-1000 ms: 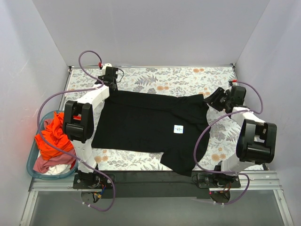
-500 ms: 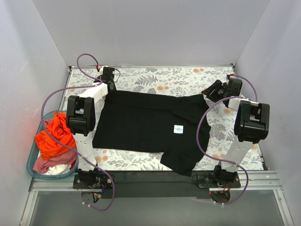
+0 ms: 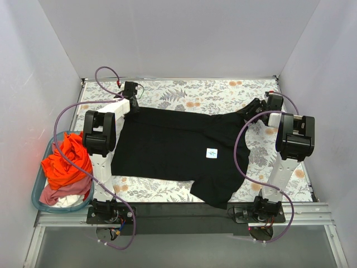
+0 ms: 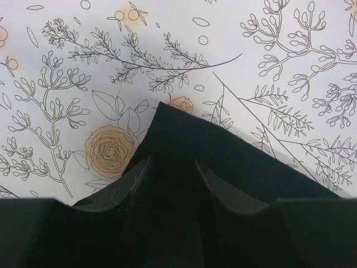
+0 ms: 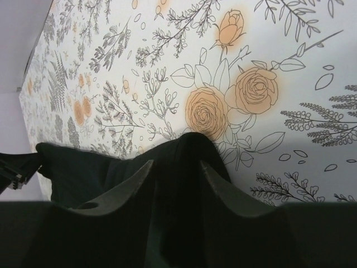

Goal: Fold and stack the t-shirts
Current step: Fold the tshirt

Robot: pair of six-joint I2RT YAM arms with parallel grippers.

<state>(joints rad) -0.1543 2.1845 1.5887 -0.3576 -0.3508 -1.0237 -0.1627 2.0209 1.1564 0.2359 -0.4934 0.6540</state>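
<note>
The white-and-black left arm [image 3: 99, 134] is leaning forward toward the far left, its black two-finger left gripper [image 4: 172, 162] pointing down with jaws standing parted. The matching right arm [image 3: 294, 137] is mirroring it far right, its right gripper [image 5: 175, 162] showing jaws likewise parted.

Print on the small white square label [image 3: 211, 153] is unreadably small. At 8 o'clock, a white cloth shirt [image 3: 70, 201] lies mostly buried under a dusty pink cloth shirt [image 3: 52, 193].

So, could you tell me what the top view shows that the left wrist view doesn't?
Only top: the whole black shirt, its white label, the basket of shirts, the left arm and right arm. Only left wrist: close up, the left gripper astride a shirt corner, beside a printed rose. Both: black shirt on the floral table.
</note>
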